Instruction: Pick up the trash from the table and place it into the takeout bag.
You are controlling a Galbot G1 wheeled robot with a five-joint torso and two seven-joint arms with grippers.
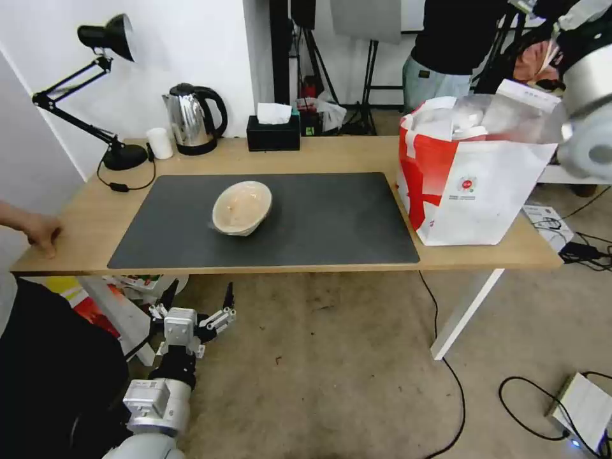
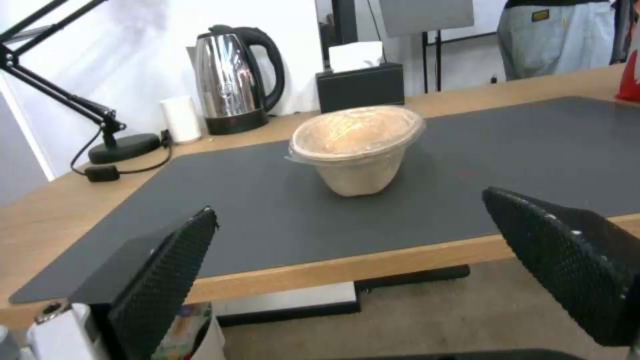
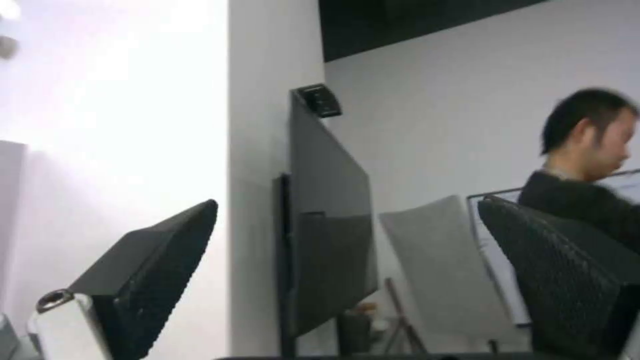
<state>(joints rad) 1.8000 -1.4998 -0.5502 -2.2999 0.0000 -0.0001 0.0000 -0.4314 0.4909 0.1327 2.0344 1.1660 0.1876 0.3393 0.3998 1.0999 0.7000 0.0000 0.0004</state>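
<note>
L gripper (image 1: 199,299) fingers wide apart, holding nothing, in front of table (image 1: 331,156) edge; R gripper (image 3: 347,280) fingers wide, empty.

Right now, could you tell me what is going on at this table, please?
The robot is clearing trash into the takeout bag at the table's right end. One item is left: the beige paper bowl, tilted on the dark mat. The left hand is held open in front of the table's front edge, holding nothing. The right hand is open and raised, pointing into the room.
</note>
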